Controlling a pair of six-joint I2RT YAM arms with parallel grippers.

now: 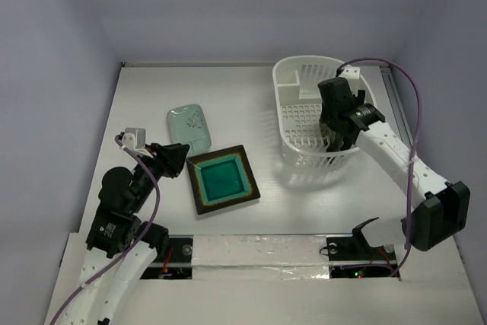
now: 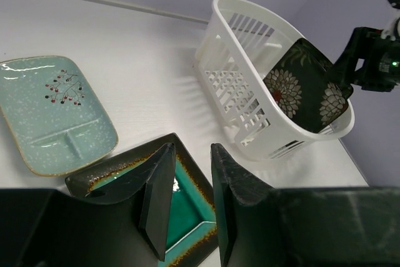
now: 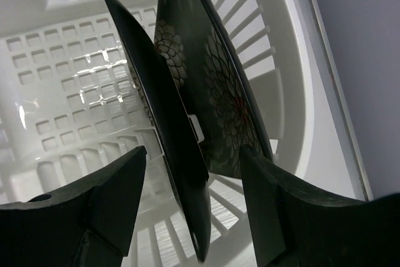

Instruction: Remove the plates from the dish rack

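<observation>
Two black flower-patterned plates stand on edge in the white dish rack (image 1: 304,60) at the back right. My right gripper (image 1: 338,141) reaches down into the rack and is open. In the right wrist view the right gripper (image 3: 192,154) straddles the nearer plate (image 3: 169,110) without touching it, and the other plate (image 3: 219,73) leans behind it. The mint-green plate (image 1: 190,127) and the dark-rimmed teal plate (image 1: 222,179) lie flat on the table. My left gripper (image 1: 176,159) hovers at the teal plate's (image 2: 112,173) left edge, slightly open and holding nothing.
The rack's perforated floor (image 3: 69,79) left of the plates holds nothing. A small white compartment (image 1: 288,76) sits at the rack's far left corner. A purple cable (image 1: 403,89) loops above the right arm. Walls close the table at the back and sides.
</observation>
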